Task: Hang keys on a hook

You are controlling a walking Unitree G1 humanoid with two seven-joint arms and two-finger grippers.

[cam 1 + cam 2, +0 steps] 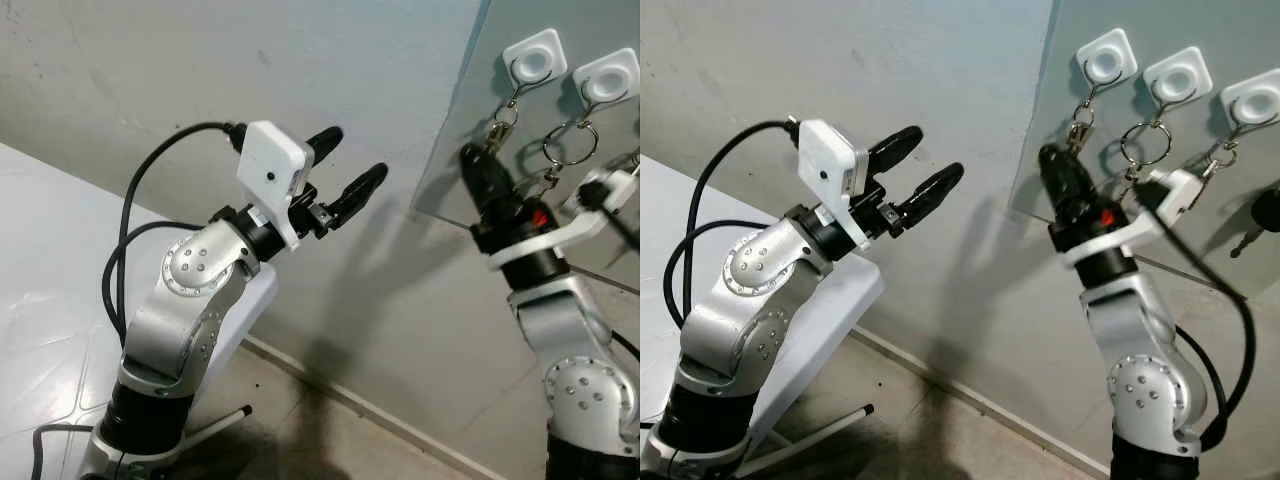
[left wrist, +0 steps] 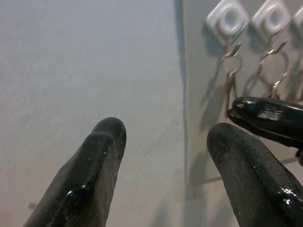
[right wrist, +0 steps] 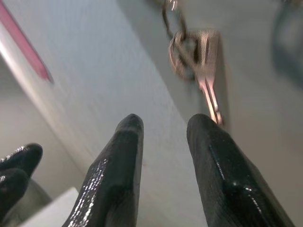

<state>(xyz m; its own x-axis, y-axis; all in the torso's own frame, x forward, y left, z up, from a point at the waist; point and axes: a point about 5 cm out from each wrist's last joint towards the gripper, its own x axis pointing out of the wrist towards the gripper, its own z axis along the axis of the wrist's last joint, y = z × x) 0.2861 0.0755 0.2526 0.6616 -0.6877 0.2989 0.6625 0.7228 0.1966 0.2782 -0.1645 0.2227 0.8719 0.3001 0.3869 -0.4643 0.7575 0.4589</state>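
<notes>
Keys (image 3: 196,56) look already hung, upper right; right gripper (image 3: 163,127) open, left gripper (image 1: 345,170) open. A brush could unhook them.

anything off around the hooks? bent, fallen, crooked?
Nothing stands out. The white hooks sit in a row on the grey panel, each with a key ring hanging below. The right gripper is open just under the leftmost keys; the left gripper is open, off the panel.
</notes>
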